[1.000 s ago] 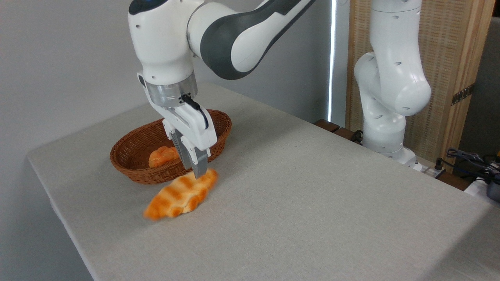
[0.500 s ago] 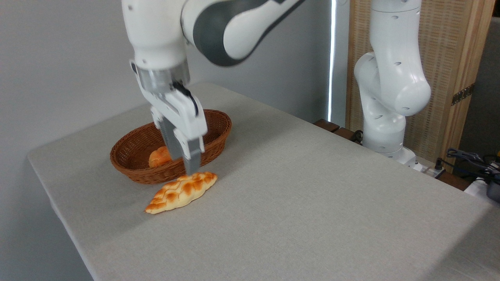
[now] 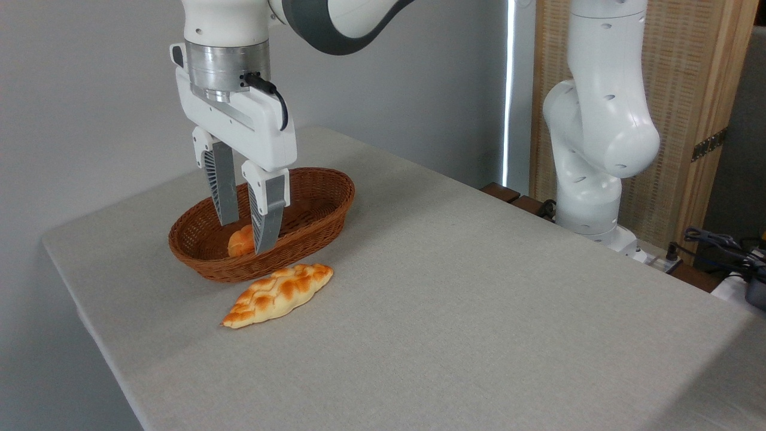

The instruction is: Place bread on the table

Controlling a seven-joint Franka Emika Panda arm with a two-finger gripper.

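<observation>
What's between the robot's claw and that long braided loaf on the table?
In the camera view, the brown wicker basket's near rim separates the open gripper from the braided golden loaf.

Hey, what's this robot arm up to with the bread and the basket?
The long braided bread lies flat on the table, just in front of the wicker basket. The arm's tool hangs open above the basket, holding nothing. A small round bun sits inside the basket.
</observation>
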